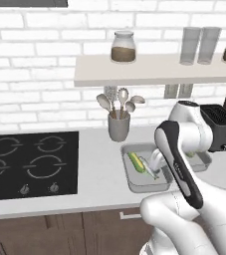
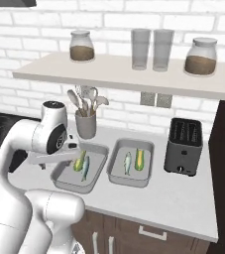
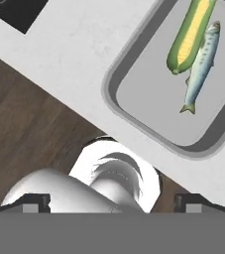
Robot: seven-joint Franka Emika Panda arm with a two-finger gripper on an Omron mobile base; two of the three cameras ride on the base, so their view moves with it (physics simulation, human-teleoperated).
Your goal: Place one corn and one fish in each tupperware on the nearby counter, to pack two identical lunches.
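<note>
Two grey tupperware trays sit side by side on the pale counter (image 2: 178, 198). The left tupperware (image 2: 64, 184) holds a corn (image 2: 79, 161) and a fish (image 2: 85, 167). In the right tupperware (image 2: 129, 181) lie a fish (image 2: 128, 162) and a corn (image 2: 140, 158). My gripper (image 3: 113, 202) is open and empty, pointing down over the counter's front edge beside the left tupperware (image 3: 115, 99). That tray's corn (image 3: 189, 35) and fish (image 3: 199, 67) show in the hand view. From the left base view, my arm partly covers the left tupperware (image 1: 147, 188) and most of the right one (image 1: 204, 160).
A grey utensil cup (image 2: 85, 124) stands behind the trays. A dark toaster (image 2: 183, 146) stands right of them. The black cooktop (image 1: 30, 162) lies to the left. A white wall shelf (image 2: 124, 74) with jars and glasses hangs above. Brown cabinets (image 3: 29, 129) lie below the counter edge.
</note>
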